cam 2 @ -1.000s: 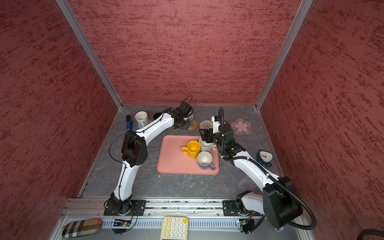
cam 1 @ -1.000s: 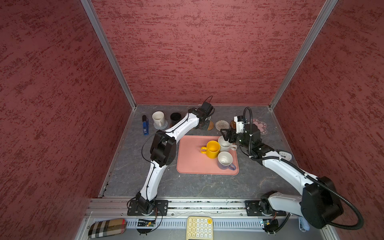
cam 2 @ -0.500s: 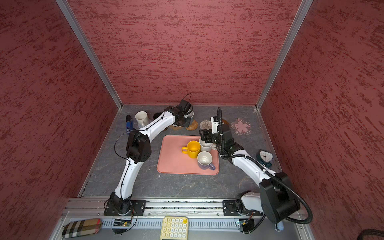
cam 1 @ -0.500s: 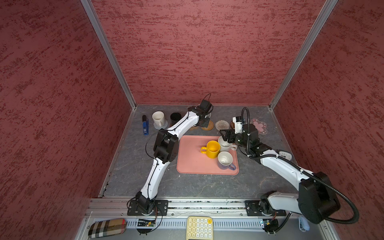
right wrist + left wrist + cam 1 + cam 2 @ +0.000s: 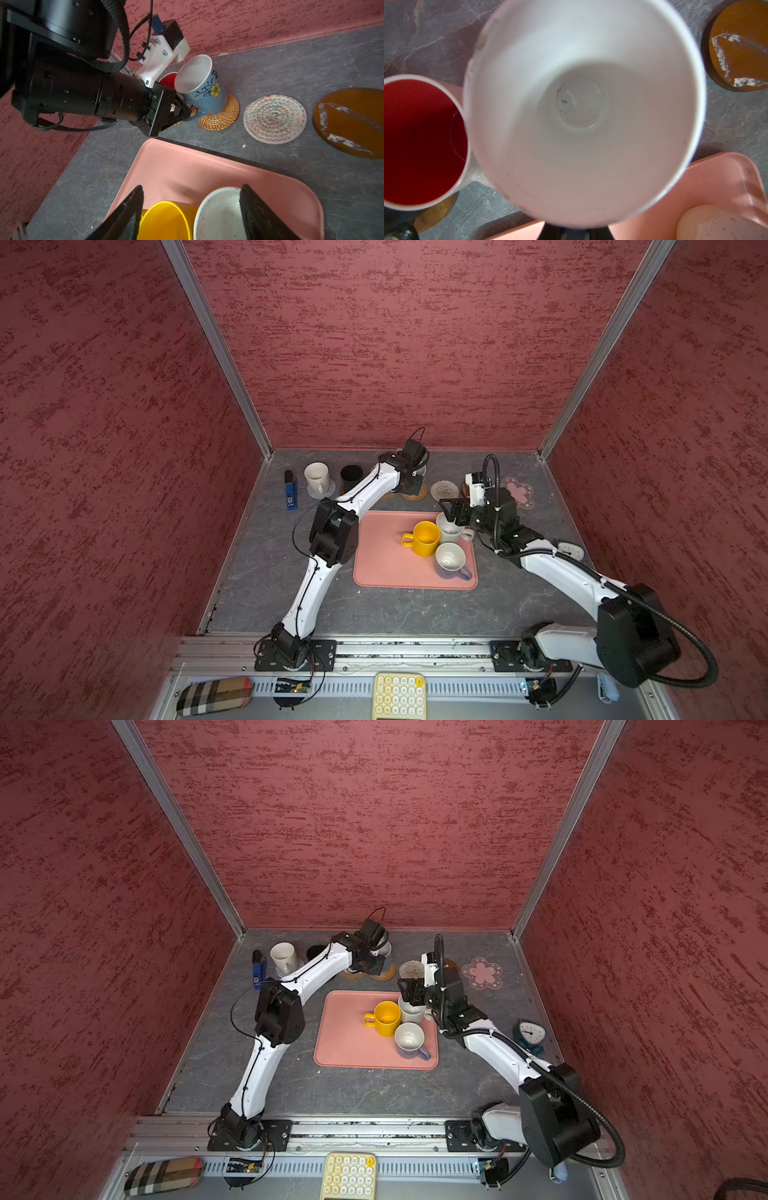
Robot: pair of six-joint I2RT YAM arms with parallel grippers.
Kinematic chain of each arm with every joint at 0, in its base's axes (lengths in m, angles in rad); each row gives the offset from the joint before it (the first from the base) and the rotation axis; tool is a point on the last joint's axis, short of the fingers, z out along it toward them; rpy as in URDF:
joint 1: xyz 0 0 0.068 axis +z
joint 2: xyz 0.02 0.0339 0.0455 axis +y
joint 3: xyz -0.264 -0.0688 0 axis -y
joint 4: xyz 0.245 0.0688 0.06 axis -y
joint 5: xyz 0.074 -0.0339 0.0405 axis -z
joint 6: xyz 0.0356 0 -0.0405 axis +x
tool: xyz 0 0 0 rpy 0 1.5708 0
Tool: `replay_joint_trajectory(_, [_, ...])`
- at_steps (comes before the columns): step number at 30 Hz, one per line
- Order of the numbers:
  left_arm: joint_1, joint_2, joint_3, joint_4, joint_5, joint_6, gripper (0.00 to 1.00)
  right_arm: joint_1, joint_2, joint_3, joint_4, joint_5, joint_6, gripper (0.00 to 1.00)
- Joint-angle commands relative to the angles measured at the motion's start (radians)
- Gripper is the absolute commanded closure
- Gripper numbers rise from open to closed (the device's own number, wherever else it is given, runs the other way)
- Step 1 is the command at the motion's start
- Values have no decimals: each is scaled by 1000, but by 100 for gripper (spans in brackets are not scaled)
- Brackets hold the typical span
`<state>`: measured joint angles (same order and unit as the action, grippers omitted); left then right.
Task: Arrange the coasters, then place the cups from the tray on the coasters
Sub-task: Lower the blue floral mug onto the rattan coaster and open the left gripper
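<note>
**Mid-task: a fourth cup going down, three left on the tray**

In the right wrist view we see the left gripper (image 5: 184, 113) clamped on the handle of the blue mug (image 5: 204, 91). The mug leans with its base edge on the wicker coaster (image 5: 220, 117), so we judge this placement unfinished. The right gripper (image 5: 192, 187) hangs with jaws wide above the yellow mug (image 5: 166, 220) and the speckled white mug (image 5: 220, 214) on the tray (image 5: 207, 166), gripping nothing.

In a top view the white mug (image 5: 318, 477) stands on the grey woven coaster (image 5: 328, 492). The black mug (image 5: 351, 477) is just beside it, and its mat is hidden. The lavender mug (image 5: 451, 562) also waits on the tray. The beige woven coaster (image 5: 274, 118), a brown disc (image 5: 351, 122) and the flower coaster (image 5: 517, 491) lie bare.

Only the wrist views show the red-lined mug (image 5: 421, 141) seated on a brownish mat (image 5: 436, 214); we cannot make it out in the top views. Only the top views show the lavender mug and the flower coaster.
</note>
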<state>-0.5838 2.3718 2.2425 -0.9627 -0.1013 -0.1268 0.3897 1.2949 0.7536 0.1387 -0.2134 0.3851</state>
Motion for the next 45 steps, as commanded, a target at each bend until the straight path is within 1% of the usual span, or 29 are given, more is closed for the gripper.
replay_joint_trajectory(1, [1,32,38,33,9,-23,100,-6,-6,-5,35,12,2,26])
replay_joint_trajectory(11, [-1,29,13,40,12,-39,100,-7,6,-5,47,0,11,27])
replay_joint_trajectory(12, [-2,31,11,42,12,-39,99,-6,5,-4,47,0,11,27])
replay_joint_trajectory(16, [-2,33,5,42,6,-43,90,-6,6,-4,48,-1,12,27])
replay_joint_trajectory(18, [-2,30,0,41,5,-45,83,-6,7,-4,49,-1,12,27])
replay_joint_trajectory(19, [-2,30,-4,45,3,-45,79,-6,7,-5,50,-2,12,26])
replay_joint_trajectory(23, [-6,2,-49,78,-9,-43,52,-7,6,-5,50,-3,12,27])
replay_joint_trajectory(24, [-7,-7,-63,86,-11,-42,47,-6,5,-4,50,-3,12,27])
replay_joint_trajectory(26, [-8,-20,-77,101,-13,-42,41,-7,3,-6,49,0,12,26])
replay_joint_trajectory(33, [-8,-49,-78,104,-26,-39,33,-7,-15,-3,34,11,7,26])
replay_joint_trajectory(39, [-14,-106,-84,104,-34,-34,26,-8,-36,10,-7,21,-1,25])
replay_joint_trajectory(45, [-45,-202,-104,106,-48,-29,25,-19,-79,3,-23,21,19,24])
